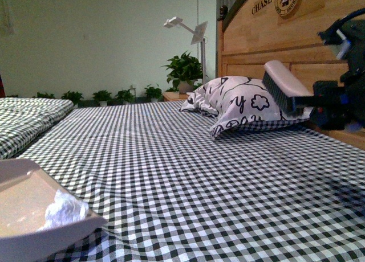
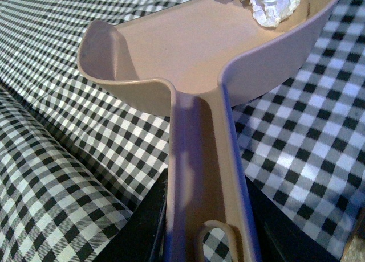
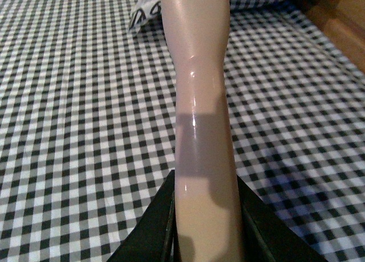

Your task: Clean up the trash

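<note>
Left gripper (image 2: 208,239) was clamped on the handle of a beige dustpan (image 2: 194,57), black fingers (image 2: 145,228) pressed to both sides of the handle in the left wrist view. The handle ran out from the jaws into the wide pan, which sat low over the black-and-white checked bedsheet (image 2: 319,154). A loop at the handle end showed just by the fingers. The trash (image 2: 274,4), a crumpled white tissue wad, lay inside the pan at its far open end, against the pan floor near the side wall. In the front view the same pan (image 1: 34,216) was at the lower left corner with the tissue wad (image 1: 65,211) resting in it near the front rim. The left gripper itself was out of that view.

Right gripper (image 3: 202,228) was closed around the beige handle of a brush (image 3: 199,74), dark fingers (image 3: 154,222) tight on either side of it in the right wrist view. The handle ran away from the jaws toward the pillow. In the front view the right gripper (image 1: 331,105) was at the right edge, raised above the bed, holding the brush (image 1: 285,85) with its dark bristles facing down and left. The brush head was in front of a white pillow with black doodles (image 1: 239,105), which lay on the sheet (image 1: 188,176) beside a wooden headboard (image 1: 268,34). A folded checked blanket (image 1: 28,119) was at the far left. Potted plants (image 1: 185,71) stood along the back wall.
</note>
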Robot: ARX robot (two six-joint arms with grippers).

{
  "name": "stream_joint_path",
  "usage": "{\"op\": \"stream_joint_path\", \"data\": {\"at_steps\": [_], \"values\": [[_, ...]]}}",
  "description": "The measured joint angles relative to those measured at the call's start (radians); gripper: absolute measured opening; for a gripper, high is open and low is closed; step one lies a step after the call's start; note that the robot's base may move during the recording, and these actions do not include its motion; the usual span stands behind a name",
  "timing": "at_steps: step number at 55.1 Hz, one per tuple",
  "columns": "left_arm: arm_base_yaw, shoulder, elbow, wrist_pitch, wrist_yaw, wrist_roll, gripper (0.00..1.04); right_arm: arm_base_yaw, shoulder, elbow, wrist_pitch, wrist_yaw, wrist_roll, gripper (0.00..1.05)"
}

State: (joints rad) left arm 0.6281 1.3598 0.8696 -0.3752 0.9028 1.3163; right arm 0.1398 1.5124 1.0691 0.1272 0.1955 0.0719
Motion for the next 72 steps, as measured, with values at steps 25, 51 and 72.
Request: {"op": "stream_joint_path", "data": {"at_steps": [25,51,72], "values": [[-0.079,-0.172,-0.024,0.527,-0.126,-0.597,0.28,-0.127,-0.169,0.005,0.007,-0.088,-0.070,0.21],[-0.222,-0.440,-0.025,0.434,-0.435,-1.098,0.28,-0.334,-0.458,-0.044,-0.060,-0.327,0.000,0.21],[-0.150,-0.634,-0.019,0.265,-0.412,-1.172,0.28,-0.492,-0.698,-0.085,-0.172,-0.566,0.077,0.21]]}}
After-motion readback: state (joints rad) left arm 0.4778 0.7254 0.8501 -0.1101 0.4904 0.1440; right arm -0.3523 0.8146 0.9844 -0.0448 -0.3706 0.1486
